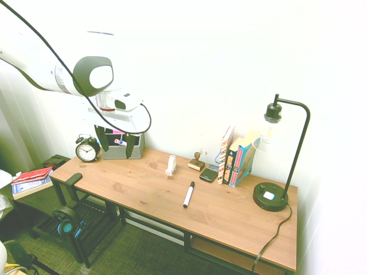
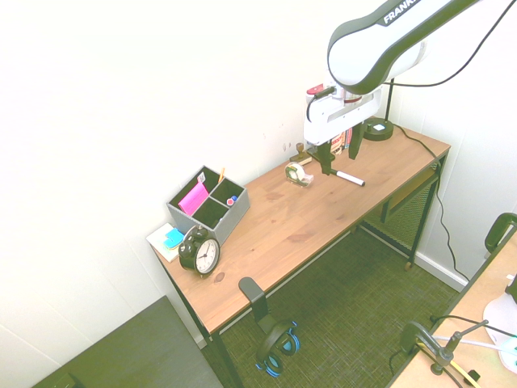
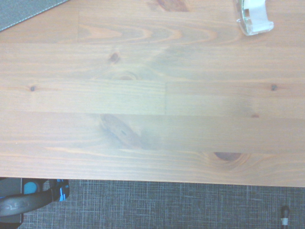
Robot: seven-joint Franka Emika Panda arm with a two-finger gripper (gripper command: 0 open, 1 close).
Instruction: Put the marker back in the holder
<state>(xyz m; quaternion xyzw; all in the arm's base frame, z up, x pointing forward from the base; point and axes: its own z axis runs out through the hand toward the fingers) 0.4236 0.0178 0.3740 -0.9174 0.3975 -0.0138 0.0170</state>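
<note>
White-barrelled, the marker (image 1: 188, 194) is seen lying flat on the wooden desk (image 1: 229, 212), well apart from the holder (image 2: 209, 204); the gripper (image 2: 339, 164) is held wide and empty above.

An alarm clock (image 1: 87, 149), tape dispenser (image 1: 171, 165), books (image 1: 236, 157) and lamp (image 1: 274, 195) stand on the desk (image 1: 149, 192).

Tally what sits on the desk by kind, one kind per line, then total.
Marker: 1
Holder: 1
Alarm clock: 1
Tape dispenser: 1
Wooden stamp: 1
Calculator: 1
Desk lamp: 1
Row of books: 1
Total: 8
</note>
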